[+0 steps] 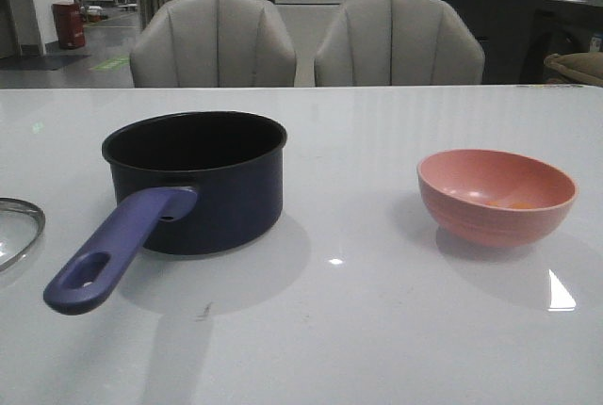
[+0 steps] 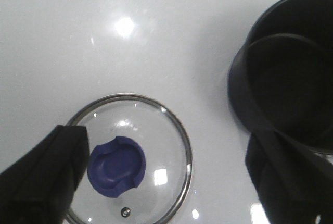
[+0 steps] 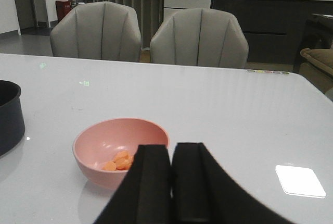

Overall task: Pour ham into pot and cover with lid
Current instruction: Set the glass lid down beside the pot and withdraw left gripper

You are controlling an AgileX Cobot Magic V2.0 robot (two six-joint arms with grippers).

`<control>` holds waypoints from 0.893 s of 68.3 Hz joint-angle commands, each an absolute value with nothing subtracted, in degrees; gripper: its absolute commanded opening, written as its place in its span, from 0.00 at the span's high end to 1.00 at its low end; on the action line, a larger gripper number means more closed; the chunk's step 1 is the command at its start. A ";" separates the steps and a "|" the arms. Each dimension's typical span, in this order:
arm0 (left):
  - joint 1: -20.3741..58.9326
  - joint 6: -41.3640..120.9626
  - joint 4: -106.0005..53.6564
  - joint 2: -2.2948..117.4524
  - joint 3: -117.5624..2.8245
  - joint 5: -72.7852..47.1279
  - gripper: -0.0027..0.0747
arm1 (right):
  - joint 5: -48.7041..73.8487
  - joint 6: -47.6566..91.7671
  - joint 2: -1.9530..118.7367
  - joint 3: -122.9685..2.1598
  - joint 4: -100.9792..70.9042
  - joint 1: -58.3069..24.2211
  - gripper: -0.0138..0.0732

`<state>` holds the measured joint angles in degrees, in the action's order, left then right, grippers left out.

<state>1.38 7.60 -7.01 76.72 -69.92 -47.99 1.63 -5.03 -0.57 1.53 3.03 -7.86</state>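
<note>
The dark navy pot (image 1: 195, 179) stands left of centre on the white table, its purple-blue handle (image 1: 118, 250) pointing toward me. The pink bowl (image 1: 497, 195) sits at the right with orange ham slices (image 3: 120, 160) in it. The glass lid (image 2: 130, 160) lies flat left of the pot, blue knob (image 2: 116, 166) up; only its edge (image 1: 19, 231) shows in the front view. My left gripper (image 2: 166, 172) hovers open above the lid, fingers wide apart and empty. My right gripper (image 3: 171, 153) is shut and empty, just short of the bowl. Neither gripper shows in the front view.
Two grey chairs (image 1: 212, 42) stand behind the far edge of the table (image 1: 358, 320). The pot (image 2: 291, 73) also shows beside the lid in the left wrist view.
</note>
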 commanded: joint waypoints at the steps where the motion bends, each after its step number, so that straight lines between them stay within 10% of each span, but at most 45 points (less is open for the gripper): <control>1: 2.16 7.44 -7.48 69.16 -68.40 -43.54 0.14 | -3.43 -4.63 -1.75 1.25 3.53 -7.37 0.67; 61: 7.10 7.44 -9.74 11.44 -21.66 -10.61 0.14 | -3.44 -4.63 -1.70 1.25 3.53 -7.37 0.67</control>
